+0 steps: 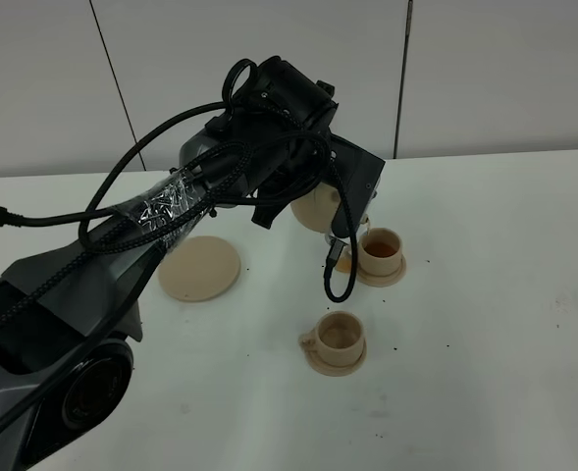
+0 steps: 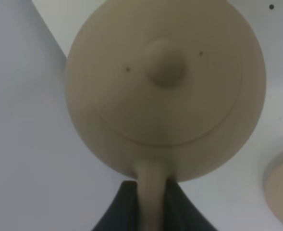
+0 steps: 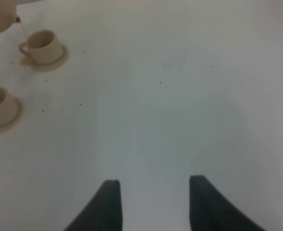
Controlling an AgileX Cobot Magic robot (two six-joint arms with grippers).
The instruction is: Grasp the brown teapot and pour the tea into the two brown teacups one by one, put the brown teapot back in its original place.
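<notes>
This looks like a lab where robots are tried out. A plain white table (image 1: 504, 343) stands by a bare pale wall (image 1: 495, 78) made of flat panels. A black robot arm (image 1: 73, 280) with taped cables (image 1: 171, 211) reaches over the table.

I find nothing to read from here. No lettering, number or brand mark shows on the brown teapot (image 2: 165, 96), on the far teacup (image 1: 381, 247) or on the near teacup (image 1: 339, 336). The black casing of the left arm (image 1: 82, 285) and the shiny tape (image 1: 171, 208) wrapped round its cables carry no print that I can make out.
</notes>
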